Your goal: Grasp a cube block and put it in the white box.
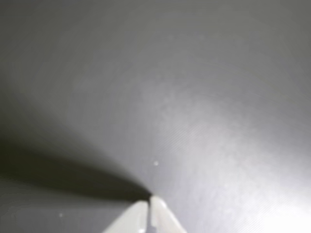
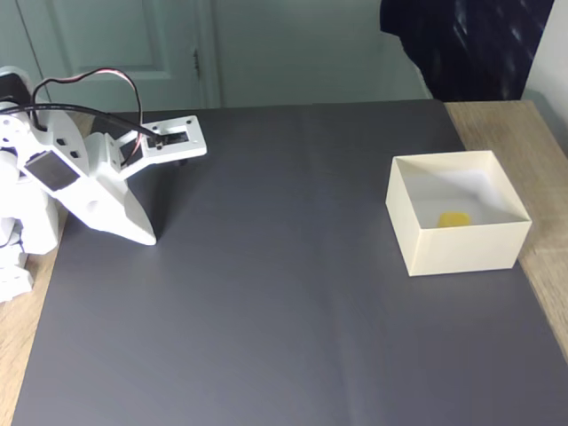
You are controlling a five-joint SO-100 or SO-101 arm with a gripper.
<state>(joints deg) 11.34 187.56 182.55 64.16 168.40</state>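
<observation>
In the wrist view, the gripper (image 1: 148, 200) comes in from the bottom edge, and its two white fingertips are pressed together with nothing between them. The tips touch or nearly touch the dark grey mat (image 1: 194, 97), which is smooth and matte. A dark shadow runs from the tips to the left, and a pale glare lies on the mat at the right.

In the fixed view, the mat (image 2: 284, 302) covers almost the whole table. The light wooden tabletop (image 2: 27, 355) shows as a strip on the left and again on the right. The white arm stands at the left edge, and its gripper (image 2: 146, 238) points down onto the mat there, with red and black cables looping above it.

Well apart, on the right side of the mat, stands the white box (image 2: 461, 250), open at the top. The cube block (image 2: 454, 218) lies inside it on the pale floor, close to the front wall.

Farther back, a pale green wall and a panelled door (image 2: 115, 44) close the room. A dark cloth-like shape (image 2: 470, 44) hangs at the upper right.
</observation>
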